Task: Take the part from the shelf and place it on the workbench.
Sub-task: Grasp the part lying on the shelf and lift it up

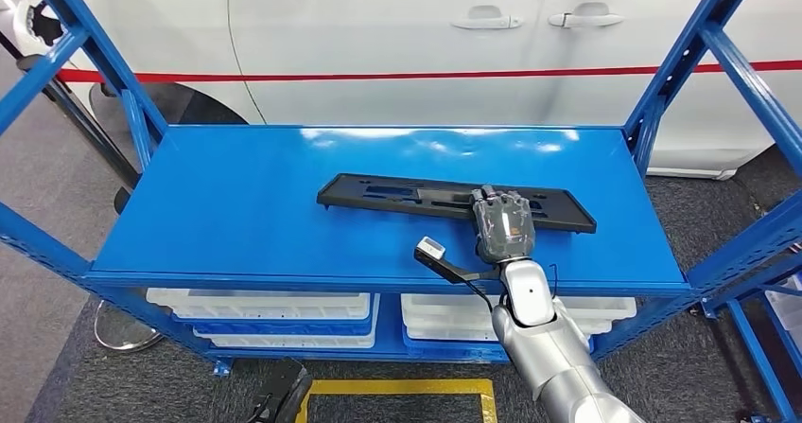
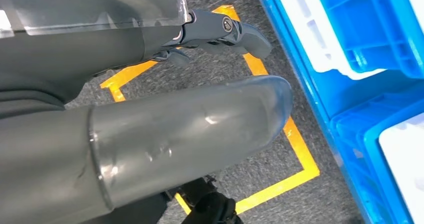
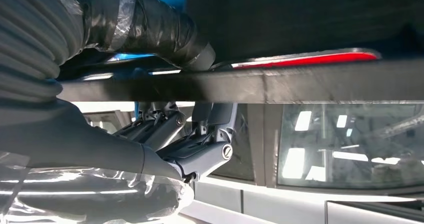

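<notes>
A long black plastic part [image 1: 397,194] lies flat across the blue shelf [image 1: 236,205], slightly slanted. My right hand [image 1: 502,224] sits over the part's right half, reaching in from the shelf's front edge. In the right wrist view the part's dark edge [image 3: 300,86] runs between my taped thumb [image 3: 150,28] on one side and my darker fingers [image 3: 200,149] on the other, so my right hand [image 3: 165,88] grips it. My left hand [image 2: 220,31] hangs beside the shelf over the floor, fingers loosely extended and holding nothing.
Blue uprights [image 1: 681,63] frame the shelf on both sides. A white car [image 1: 397,35] stands close behind. White and blue bins [image 1: 284,314] fill the lower level. A yellow floor marking [image 1: 407,390] lies in front of the shelf.
</notes>
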Controlling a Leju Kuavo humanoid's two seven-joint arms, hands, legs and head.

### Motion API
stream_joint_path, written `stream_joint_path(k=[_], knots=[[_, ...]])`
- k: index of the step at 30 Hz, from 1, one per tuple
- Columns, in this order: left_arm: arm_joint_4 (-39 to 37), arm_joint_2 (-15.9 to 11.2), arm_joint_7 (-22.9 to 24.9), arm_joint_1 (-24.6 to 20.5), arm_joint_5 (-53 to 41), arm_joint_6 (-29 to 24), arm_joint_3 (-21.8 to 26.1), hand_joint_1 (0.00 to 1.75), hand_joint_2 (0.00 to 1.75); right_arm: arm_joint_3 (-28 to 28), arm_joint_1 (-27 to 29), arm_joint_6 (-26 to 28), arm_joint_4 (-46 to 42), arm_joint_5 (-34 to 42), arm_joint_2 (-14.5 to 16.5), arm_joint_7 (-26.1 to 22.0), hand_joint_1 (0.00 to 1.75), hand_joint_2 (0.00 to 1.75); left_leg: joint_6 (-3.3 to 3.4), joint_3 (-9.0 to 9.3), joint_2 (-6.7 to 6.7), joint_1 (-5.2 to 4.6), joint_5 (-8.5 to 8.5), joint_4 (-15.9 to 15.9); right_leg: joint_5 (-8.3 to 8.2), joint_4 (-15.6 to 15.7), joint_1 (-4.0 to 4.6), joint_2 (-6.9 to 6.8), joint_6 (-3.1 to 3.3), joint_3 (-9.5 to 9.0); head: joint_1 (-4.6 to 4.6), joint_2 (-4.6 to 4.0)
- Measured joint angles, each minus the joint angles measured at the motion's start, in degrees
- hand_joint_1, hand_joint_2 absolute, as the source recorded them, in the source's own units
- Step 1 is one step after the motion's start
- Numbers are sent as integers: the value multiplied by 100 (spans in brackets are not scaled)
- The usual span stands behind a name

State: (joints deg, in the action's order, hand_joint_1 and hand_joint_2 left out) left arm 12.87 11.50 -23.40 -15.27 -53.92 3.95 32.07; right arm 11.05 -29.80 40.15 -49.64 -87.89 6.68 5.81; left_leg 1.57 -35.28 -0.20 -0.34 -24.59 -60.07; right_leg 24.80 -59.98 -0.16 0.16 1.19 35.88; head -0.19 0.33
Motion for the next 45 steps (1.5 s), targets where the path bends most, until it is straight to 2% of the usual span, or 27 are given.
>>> stream_joint_path(k=[3,5,6,8,9,10,11,13,14,16,18,24,27,28,29,30,31,32,33,34,36,38,40,42,43,44,45], knots=[[0,-5,-25,-7,24,-30,5,0,0,-11,-14,0,-41,0,0,-33,175,175,46,60,1,-23,22,156,-11,17,-9,1,-92,12,-2,0],[0,-8,-46,-19,38,-55,11,0,0,-39,-31,0,-82,0,-2,-55,175,175,97,111,10,7,69,245,100,-134,-9,2,-149,69,1,0],[0,-7,-55,-29,42,-64,19,0,0,-57,-41,0,-98,0,-3,-66,175,175,121,133,16,25,87,280,234,-360,-12,1,-171,172,1,0],[0,-5,-66,-43,54,-84,38,0,0,-93,-47,0,-114,0,-5,-94,175,175,145,132,20,23,85,280,572,-1076,-31,1,-211,527,2,0],[0,-5,-67,-44,64,-96,49,0,0,-110,-42,0,-121,1,-8,-110,175,175,145,129,20,23,80,271,660,-1369,-45,-1,-233,683,2,0],[0,-4,-68,-43,78,-114,58,0,0,-128,-38,0,-131,5,-10,-134,175,175,142,125,19,27,71,257,646,-1498,-61,-4,-254,761,2,0],[0,-2,-70,-43,92,-142,68,0,0,-152,-37,0,-157,15,-12,-181,175,175,131,123,16,34,56,233,525,-1404,-78,-8,-271,725,2,0],[0,7,-75,-43,116,-236,84,0,0,-236,-38,0,-304,70,-14,-391,175,175,84,114,6,51,0,153,168,-723,-114,-20,-293,393,2,0],[0,11,-77,-46,124,-298,92,0,0,-300,-37,0,-433,115,-4,-570,175,175,49,93,0,44,-34,93,56,-403,-120,-19,-282,240,1,0],[0,15,-76,-49,133,-425,104,0,0,-464,-24,-1,-766,226,40,-1007,175,175,-14,47,-7,24,-75,26,17,-123,-114,-8,-228,123,-1,0],[0,15,-74,-47,133,-491,112,0,0,-575,-10,-1,-985,292,83,-1287,175,175,-41,31,-8,13,-79,23,16,-130,-100,7,-185,142,-1,0],[0,15,-74,-43,133,-511,114,0,0,-611,-7,-1,-1063,313,99,-1387,175,175,-51,32,-8,14,-77,29,18,-131,-94,10,-172,144,-2,0],[0,19,-75,-32,125,-593,121,0,0,-806,-6,-1,-1483,404,217,-1874,175,175,-97,18,-7,32,-136,6,7,-110,-105,14,-108,140,-3,0],[0,20,-75,-27,121,-625,125,0,0,-945,-15,-1,-1760,445,316,-2095,175,175,-133,-111,-5,45,-303,-289,7,-99,-109,10,-70,131,-4,0],[0,20,-77,-12,117,-655,130,0,0,-1110,-14,-2,-2070,481,432,-2270,175,175,-157,-260,-3,58,-388,-579,9,-88,-106,7,-35,116,-5,0],[0,21,-77,-2,117,-669,134,0,0,-1233,-12,-3,-2299,499,522,-2358,175,175,-160,-341,-1,64,-385,-740,19,-87,-92,9,-16,101,-6,0],[0,21,-77,7,117,-686,137,0,0,-1340,-5,-4,-2502,515,605,-2444,175,175,-144,-360,0,65,-316,-746,30,-87,-80,10,-6,86,-7,0],[0,21,-77,14,115,-709,140,0,0,-1407,14,-4,-2639,537,659,-2563,175,175,-105,-244,-1,53,-145,-459,35,-86,-66,17,-15,80,-6,0],[0,22,-77,11,111,-740,140,0,0,-1447,33,-4,-2750,565,713,-2752,175,175,-75,-109,-1,35,-51,-170,33,-85,-63,26,-33,83,-6,0],[0,23,-82,13,104,-773,141,0,0,-1492,65,-4,-2893,610,781,-2997,175,175,-53,-37,-2,16,-24,-8,30,-81,-64,32,-57,90,-6,0],[0,26,-115,22,76,-812,142,0,0,-1551,171,-4,-3237,729,936,-3466,175,175,-23,-12,-6,-7,-29,59,17,-52,-69,38,-123,88,-7,0],[0,37,-183,33,48,-790,142,0,87,-1557,317,-4,-3639,907,1050,-3718,175,175,31,49,-9,25,13,152,71,-103,-66,19,-185,82,-4,0],[0,51,-249,50,35,-709,142,0,175,-1533,462,-4,-4062,1126,1120,-3828,175,175,87,106,-13,53,49,231,324,-525,-59,5,-215,265,-2,0],[0,54,-265,89,38,-584,142,0,175,-1486,604,-4,-4404,1332,1165,-3960,175,175,115,113,-16,43,41,230,633,-1224,-58,6,-230,631,-2,0],[0,54,-251,116,46,-512,142,0,175,-1451,687,-5,-4544,1431,1181,-4041,175,175,118,113,-15,39,29,218,684,-1457,-59,4,-236,764,-2,0],[0,53,-230,141,61,-438,143,0,175,-1408,768,-5,-4668,1516,1193,-4121,175,175,115,113,-14,38,15,203,627,-1492,-60,2,-238,801,-2,0],[0,52,-211,162,78,-368,144,0,175,-1347,837,-6,-4785,1577,1202,-4181,175,175,105,114,-14,39,-3,180,469,-1297,-62,-2,-235,717,-2,0]])
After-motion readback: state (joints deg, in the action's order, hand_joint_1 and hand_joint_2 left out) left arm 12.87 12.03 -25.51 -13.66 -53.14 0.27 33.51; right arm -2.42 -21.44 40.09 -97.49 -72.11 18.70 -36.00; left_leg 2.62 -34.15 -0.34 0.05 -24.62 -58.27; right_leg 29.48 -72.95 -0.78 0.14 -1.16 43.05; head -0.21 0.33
